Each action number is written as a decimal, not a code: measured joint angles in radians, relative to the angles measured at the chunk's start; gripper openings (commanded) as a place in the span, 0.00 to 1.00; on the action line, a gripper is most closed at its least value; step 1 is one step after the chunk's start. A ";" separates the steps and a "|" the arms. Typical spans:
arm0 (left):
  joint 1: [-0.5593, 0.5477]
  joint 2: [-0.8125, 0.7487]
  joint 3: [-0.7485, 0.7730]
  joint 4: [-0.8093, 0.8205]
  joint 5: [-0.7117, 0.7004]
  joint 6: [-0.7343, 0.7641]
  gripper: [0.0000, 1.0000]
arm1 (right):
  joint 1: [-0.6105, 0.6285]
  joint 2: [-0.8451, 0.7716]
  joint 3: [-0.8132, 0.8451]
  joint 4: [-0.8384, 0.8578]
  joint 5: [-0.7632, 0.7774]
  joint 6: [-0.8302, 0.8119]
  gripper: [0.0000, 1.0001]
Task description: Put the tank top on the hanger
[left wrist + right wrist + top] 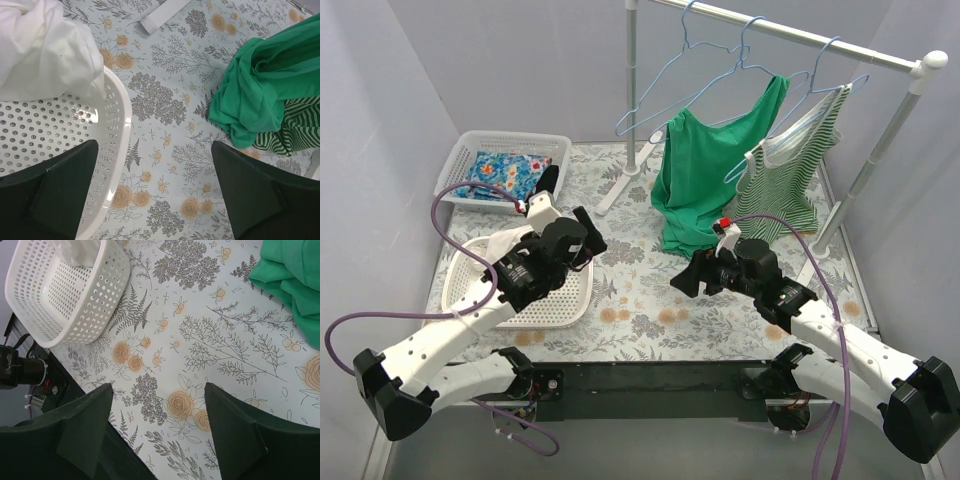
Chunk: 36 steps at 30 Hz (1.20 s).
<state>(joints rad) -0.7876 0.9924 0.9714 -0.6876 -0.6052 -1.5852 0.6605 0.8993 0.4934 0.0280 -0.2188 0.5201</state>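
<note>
The bench (640,290) is covered with a floral-patterned sheet. A clothes rail (800,38) stands on it at the far right.

The rail carries three hangers. A green top (705,170) hangs on one, its lower part piled on the bench. A green-and-white striped top (790,175) hangs just to its right and touches it. The hanger (653,84), light-blue wire, is the leftmost of the three and is bare.

There are two perforated white baskets on the left side. The far basket (480,145) holds a blue patterned cloth (510,172). The near basket (582,290) sits largely beneath the left arm.

The tank top (40,50) lies bunched in the near basket against its far wall. It is apart from both hands and well apart from the hanger. The overhead view hides it behind the left arm, so its full extent cannot be confirmed; it appears to be a loose heap.

The left hand (155,190) is spread wide and grips nothing. It is poised over the right rim of the near basket, one finger above the basket floor and the other above the bench.

The right hand (157,425) is likewise spread wide and empty. It is over bare bench between the near basket and the green top.
</note>
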 measured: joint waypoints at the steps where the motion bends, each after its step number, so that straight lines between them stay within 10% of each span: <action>1: 0.000 0.004 0.003 -0.007 -0.007 -0.003 0.98 | 0.000 -0.002 0.000 0.000 -0.001 0.000 0.82; 14: 0.079 0.223 0.100 -0.099 -0.100 -0.024 0.97 | 0.000 -0.003 0.000 -0.002 -0.031 -0.014 0.81; 25: 0.405 0.481 0.219 -0.017 -0.124 0.056 0.54 | 0.000 -0.003 0.000 -0.006 -0.070 -0.027 0.81; 36: 0.465 0.633 0.269 0.019 -0.076 0.083 0.40 | 0.000 -0.019 0.000 -0.026 -0.072 -0.027 0.80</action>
<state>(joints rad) -0.3229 1.6257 1.2407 -0.6685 -0.6811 -1.5021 0.6605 0.8806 0.4934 0.0021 -0.2913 0.4934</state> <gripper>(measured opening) 0.465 0.807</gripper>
